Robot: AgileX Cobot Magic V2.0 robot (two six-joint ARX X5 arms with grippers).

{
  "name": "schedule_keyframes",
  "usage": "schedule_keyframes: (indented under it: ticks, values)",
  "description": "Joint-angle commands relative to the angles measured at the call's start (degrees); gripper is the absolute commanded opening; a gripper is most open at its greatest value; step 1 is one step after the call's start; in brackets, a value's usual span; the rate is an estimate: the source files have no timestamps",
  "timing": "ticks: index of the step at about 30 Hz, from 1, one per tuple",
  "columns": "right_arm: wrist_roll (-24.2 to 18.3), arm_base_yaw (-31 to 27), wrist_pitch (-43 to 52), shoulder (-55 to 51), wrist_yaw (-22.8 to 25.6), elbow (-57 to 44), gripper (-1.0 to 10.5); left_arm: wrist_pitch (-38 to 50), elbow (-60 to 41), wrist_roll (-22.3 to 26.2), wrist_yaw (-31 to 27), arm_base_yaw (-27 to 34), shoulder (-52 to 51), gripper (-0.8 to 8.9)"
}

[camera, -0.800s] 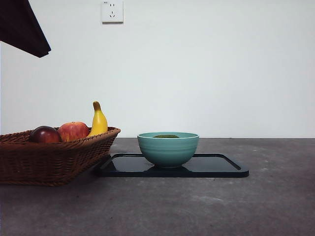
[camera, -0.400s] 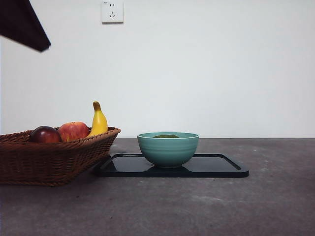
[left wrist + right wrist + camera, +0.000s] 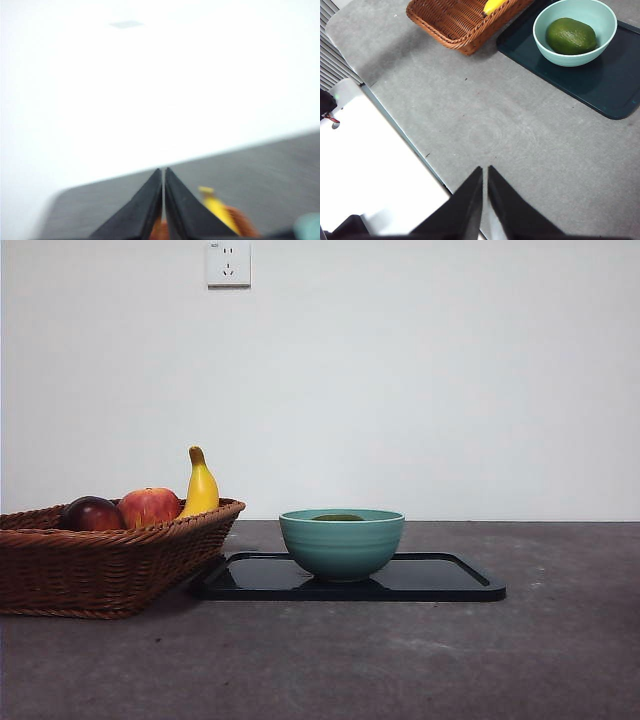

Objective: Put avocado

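the bowl (image 3: 341, 543) hides most of the avocado (image 3: 338, 517); left wrist view blurred.

1. No text, brand or number can be read on anything in these views.
2. The wall socket (image 3: 228, 263) has a tiny dark mark at its upper left corner, perhaps lettering, but it is too small to read.
3. The bowl (image 3: 341, 542), tray (image 3: 440, 581) and basket (image 3: 100, 562) show no labels.
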Motion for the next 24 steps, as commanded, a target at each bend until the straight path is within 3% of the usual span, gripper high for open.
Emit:
schedule_keyframes:
  ticks: [1, 14, 24]
  values:
    - [0.37, 0.37, 0.50, 0.20, -0.13, 0.59, 0.1, 1.25, -4.35, 1.22, -3.61, 2.34, -3.69, 0.08]
    - [0.37, 0.37, 0.50, 0.20, -0.13, 0.59, 0.1, 2.43, -27.19, 0.57, -5.05, 5.07, -19.61, 0.08]
    - [0.37, 0.37, 0.50, 0.20, -0.13, 0.59, 0.1, 2.27, -34.62, 0.57, -5.51, 5.20, -24.85, 0.08]
